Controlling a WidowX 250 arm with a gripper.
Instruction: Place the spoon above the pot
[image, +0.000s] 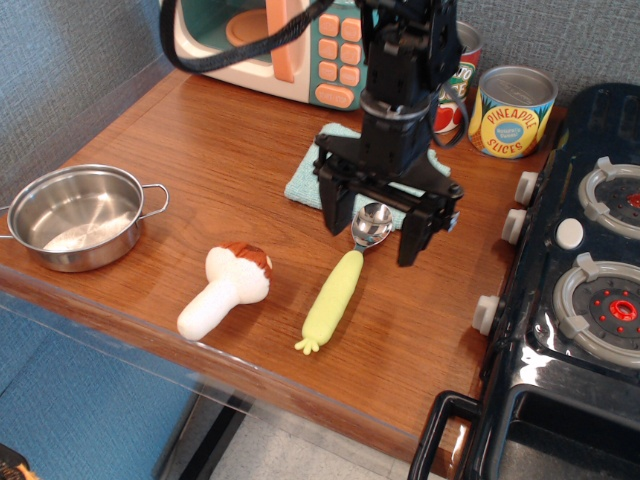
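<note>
The spoon (338, 287) lies on the wooden table, its shiny metal bowl pointing away and its pale yellow-green handle toward the front edge. The steel pot (75, 215) stands empty at the left edge of the table, far from the spoon. My gripper (375, 232) is open, fingers pointing down, one on each side of the spoon's bowl and just above it. The black arm hides part of the cloth behind it.
A mushroom toy (227, 288) lies left of the spoon. A light blue cloth (311, 172) lies behind the gripper. A toy microwave (270, 40) and two tin cans (511, 110) stand at the back. A black toy stove (580, 280) fills the right side.
</note>
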